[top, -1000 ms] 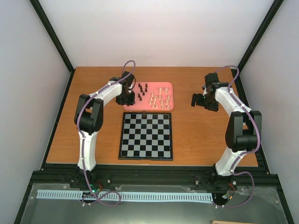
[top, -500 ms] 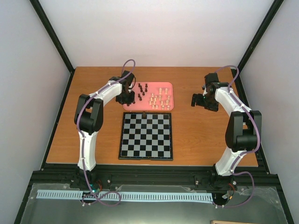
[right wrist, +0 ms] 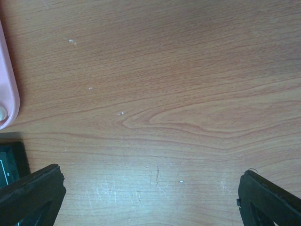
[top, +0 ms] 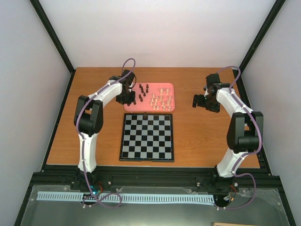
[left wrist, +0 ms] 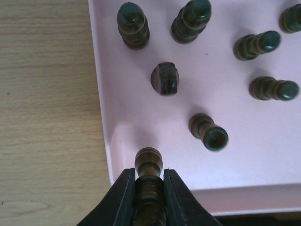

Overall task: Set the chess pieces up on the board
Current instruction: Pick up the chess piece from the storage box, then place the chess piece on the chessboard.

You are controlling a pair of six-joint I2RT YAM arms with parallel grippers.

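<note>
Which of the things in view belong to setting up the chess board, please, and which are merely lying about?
Belong to the job:
- board
- dark chess pieces and pale chess pieces on the pink tray
- lone dark piece on the board's far edge
- held dark piece in the left gripper

Lying about:
- white slotted strip by the arm bases
- wooden table

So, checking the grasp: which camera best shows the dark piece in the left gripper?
The left wrist view: the dark piece sits close up, pinched between the left gripper's fingers at the pink tray's corner. The top external view hides it under the gripper; the right wrist view misses it.
</note>
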